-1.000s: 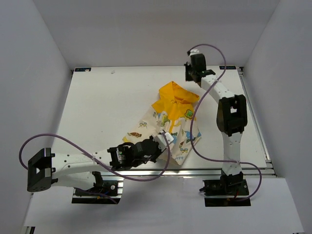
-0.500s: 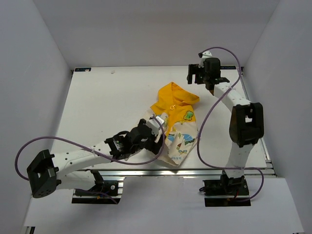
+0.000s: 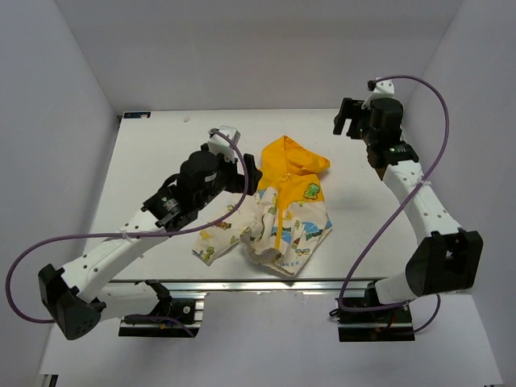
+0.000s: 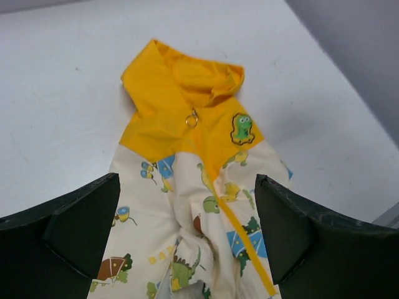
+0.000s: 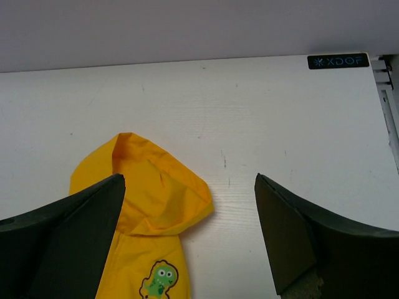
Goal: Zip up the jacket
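Since 1 s ago both arms have let go and backed off: the left gripper (image 3: 248,171) has left the hem and hangs wide open just left of the hood (image 3: 290,161), and the right gripper (image 3: 345,122), jaws also apart and empty, has pulled out to the far-right corner. Assessment: zip appears closed, task prob. complete. The jacket (image 3: 278,214) lies front-up mid-table (image 3: 161,161), hood to the far side, yellow zip trim (image 4: 240,240) running as one line to the ring pull (image 4: 192,118) at the neck, lower part rumpled.

Robotics lab cell: white table (image 3: 137,153), bare grey walls (image 3: 64,97) on three sides, aluminium rail (image 3: 322,283), bolted arm base (image 3: 375,313).
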